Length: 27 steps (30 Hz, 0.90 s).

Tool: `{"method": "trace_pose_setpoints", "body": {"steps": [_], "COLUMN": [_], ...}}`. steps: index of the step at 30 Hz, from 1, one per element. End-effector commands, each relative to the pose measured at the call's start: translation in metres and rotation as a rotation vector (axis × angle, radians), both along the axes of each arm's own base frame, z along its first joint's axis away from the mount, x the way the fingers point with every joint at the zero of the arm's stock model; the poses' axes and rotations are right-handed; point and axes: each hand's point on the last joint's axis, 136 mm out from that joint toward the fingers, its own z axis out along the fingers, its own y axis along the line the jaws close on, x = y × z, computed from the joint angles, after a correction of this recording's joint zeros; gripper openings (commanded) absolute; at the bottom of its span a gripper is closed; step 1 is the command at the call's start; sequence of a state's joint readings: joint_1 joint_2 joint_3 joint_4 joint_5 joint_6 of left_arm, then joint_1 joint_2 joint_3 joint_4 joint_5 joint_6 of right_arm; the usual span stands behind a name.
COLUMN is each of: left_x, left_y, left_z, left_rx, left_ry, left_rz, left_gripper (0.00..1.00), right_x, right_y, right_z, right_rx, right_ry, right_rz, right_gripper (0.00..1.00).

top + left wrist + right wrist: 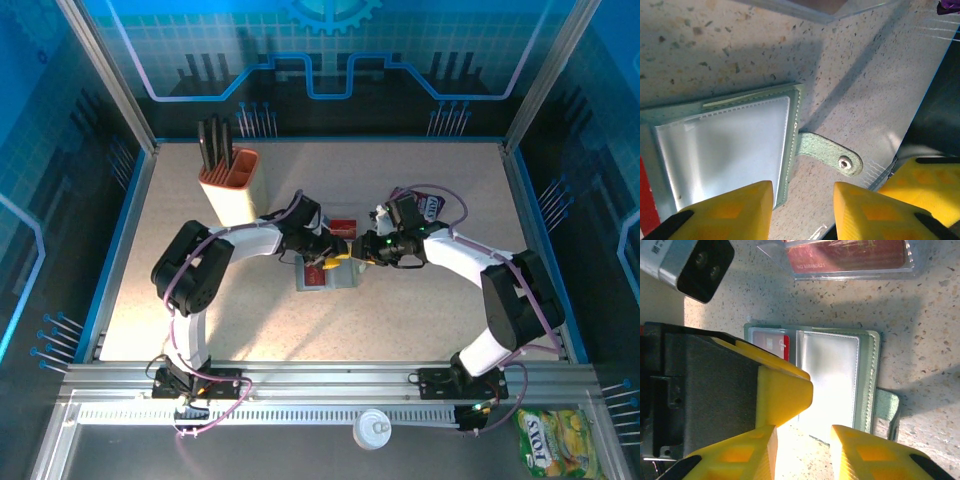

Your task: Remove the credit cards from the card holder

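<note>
Lying open nr jaws: card holder (831,371)

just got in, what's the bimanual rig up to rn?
Both arms are bent over the card holder, lying open mid-table. The left gripper sits low over its strap edge, jaws apart, nothing held. The right gripper faces it, also open and empty. One red card sits in the holder; the sleeve beside it looks empty. A second red card lies in a clear tray just past the holder.
</note>
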State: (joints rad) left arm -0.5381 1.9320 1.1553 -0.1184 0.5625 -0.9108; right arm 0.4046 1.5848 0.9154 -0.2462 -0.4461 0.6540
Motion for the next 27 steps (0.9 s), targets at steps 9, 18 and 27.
{"method": "trace_pose_setpoints", "body": {"steps": [9,18,27], "left_x": [0.0,-0.006,-0.016], "left_y": [0.022,0.056,0.094], "left_z": [0.006,0.009,0.005], "left_rx": [0.026,0.017,0.025], "left_ry": [0.003,-0.008,-0.007], "left_rz": [0.027,0.084,0.142], "left_gripper": [0.37,0.36,0.35], "right_x": [0.002,0.002,-0.001], "right_y": [0.013,0.045,0.079], "right_z": [-0.002,-0.01,-0.02], "right_rx": [0.022,0.009,-0.004], "right_ry": [0.017,0.041,0.069], "right_rz": [0.025,0.078,0.139], "right_gripper": [0.35,0.35,0.34]}}
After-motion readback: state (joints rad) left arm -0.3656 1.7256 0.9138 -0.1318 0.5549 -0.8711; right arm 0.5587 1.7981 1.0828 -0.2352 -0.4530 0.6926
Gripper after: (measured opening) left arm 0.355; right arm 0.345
